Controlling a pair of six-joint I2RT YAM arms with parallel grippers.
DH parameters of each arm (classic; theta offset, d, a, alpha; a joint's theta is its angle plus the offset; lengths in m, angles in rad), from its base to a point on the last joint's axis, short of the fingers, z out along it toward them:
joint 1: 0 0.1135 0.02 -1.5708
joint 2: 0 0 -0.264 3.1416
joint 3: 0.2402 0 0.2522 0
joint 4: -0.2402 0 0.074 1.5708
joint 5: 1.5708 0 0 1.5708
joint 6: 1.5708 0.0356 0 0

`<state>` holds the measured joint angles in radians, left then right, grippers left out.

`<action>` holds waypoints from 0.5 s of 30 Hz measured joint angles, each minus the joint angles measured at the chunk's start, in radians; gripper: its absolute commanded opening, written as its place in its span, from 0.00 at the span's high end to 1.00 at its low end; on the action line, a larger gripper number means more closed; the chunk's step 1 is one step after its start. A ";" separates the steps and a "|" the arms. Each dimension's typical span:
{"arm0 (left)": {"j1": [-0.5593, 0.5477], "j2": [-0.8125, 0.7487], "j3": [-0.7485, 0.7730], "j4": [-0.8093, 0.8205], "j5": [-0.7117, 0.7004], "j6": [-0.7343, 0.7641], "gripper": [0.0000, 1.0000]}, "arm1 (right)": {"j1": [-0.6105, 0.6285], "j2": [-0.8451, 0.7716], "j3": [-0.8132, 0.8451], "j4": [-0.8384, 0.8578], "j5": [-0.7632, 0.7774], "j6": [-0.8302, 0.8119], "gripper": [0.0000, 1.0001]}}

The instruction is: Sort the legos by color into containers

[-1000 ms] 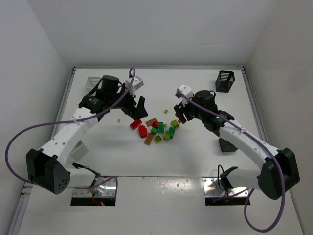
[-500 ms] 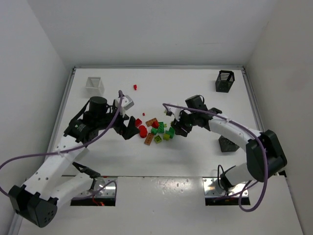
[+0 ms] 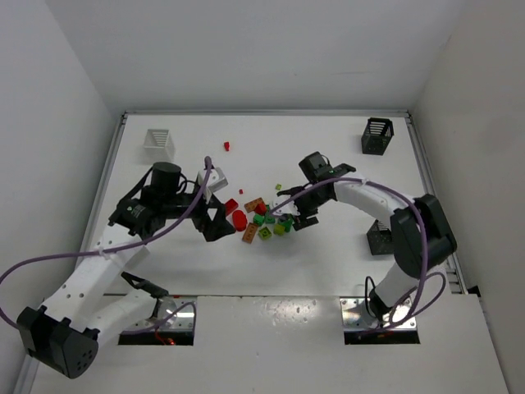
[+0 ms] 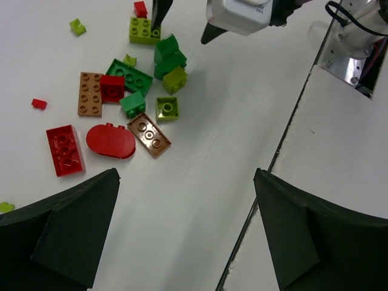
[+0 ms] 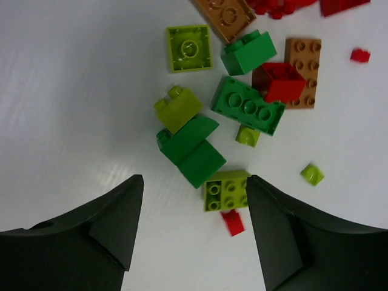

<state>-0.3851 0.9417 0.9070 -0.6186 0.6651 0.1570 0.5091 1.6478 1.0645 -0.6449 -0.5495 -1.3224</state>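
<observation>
Legos (image 3: 264, 220): red, green, yellow-green and orange-brown bricks in a loose clump, mid-table (image 3: 328, 156). The left gripper (image 4: 186, 176) and right gripper (image 5: 194, 182) flank it, both spread wide and empty. White basket (image 3: 159, 142) far-left corner, black basket (image 3: 376, 135) far-right.

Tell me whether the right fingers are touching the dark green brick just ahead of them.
Apart. The right wrist view shows bare white table between the dark green brick and one of the right fingers, and a yellow-green brick in the gap toward the other.
</observation>
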 measured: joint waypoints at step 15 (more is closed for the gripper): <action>0.099 0.083 0.001 -0.048 0.104 0.065 0.01 | 0.011 0.276 0.309 -0.406 0.109 -0.605 0.39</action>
<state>-0.2863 1.0245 0.9077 -0.6670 0.7689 0.2218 0.5205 1.9240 1.3739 -1.0504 -0.4404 -1.9270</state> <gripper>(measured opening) 0.994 0.610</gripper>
